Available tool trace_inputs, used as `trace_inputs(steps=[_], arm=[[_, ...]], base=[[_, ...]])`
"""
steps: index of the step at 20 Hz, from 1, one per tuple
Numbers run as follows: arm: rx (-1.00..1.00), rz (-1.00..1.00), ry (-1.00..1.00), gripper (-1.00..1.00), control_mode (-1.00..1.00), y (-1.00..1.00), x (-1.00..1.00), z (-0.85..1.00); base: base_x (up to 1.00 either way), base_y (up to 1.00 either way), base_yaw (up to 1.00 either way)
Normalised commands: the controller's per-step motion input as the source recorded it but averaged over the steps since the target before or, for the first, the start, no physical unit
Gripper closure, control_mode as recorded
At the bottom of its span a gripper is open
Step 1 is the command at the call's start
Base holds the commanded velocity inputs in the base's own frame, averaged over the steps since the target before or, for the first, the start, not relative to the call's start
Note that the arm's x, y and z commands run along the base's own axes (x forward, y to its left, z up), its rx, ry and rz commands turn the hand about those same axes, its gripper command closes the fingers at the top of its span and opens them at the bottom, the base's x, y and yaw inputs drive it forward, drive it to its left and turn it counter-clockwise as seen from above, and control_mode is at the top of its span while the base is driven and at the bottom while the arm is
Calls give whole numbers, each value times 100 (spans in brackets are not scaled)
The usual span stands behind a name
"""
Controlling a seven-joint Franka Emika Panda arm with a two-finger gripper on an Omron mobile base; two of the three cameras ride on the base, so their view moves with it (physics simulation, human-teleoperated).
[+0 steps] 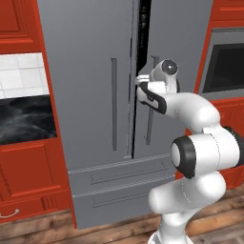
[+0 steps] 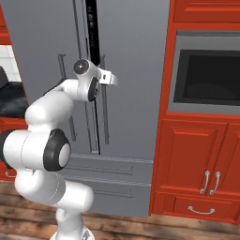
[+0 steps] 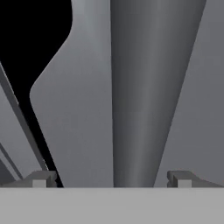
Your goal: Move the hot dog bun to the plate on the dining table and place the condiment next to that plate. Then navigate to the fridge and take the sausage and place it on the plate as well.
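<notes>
The gripper [image 3: 112, 178] is spread wide, holding nothing, its tips astride the right door's handle [image 3: 148, 87] of the fridge [image 1: 86, 71], whose doors stand slightly ajar. An oven [image 2: 211, 75] flanks it.

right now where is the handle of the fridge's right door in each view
left base view: right door handle runs down just right of centre, its middle hidden behind the arm.
right base view: handle left of centre, beside the wrist.
hand view: handle is the wide grey bar between the open pincer tips.
Shared landmark: dark door gap.
</notes>
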Motion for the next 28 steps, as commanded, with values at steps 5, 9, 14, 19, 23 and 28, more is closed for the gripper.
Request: trace_inputs(steps=[5, 9, 14, 19, 23, 28], arm=[[0, 0, 0, -100, -100, -7, 52, -11], [0, 0, 0, 100, -100, -1, 52, -13], [0, 0, 0, 100, -100, -4, 30, -1], [-1, -3, 5, 100, -100, 0, -6, -1], [0, -19, 0, 100, -100, -33, -78, 2], [0, -22, 0, 100, -100, -58, -97, 4]], base=[[0, 0, 0], [0, 0, 0], [0, 0, 0], [0, 0, 0], [0, 0, 0], [0, 0, 0]])
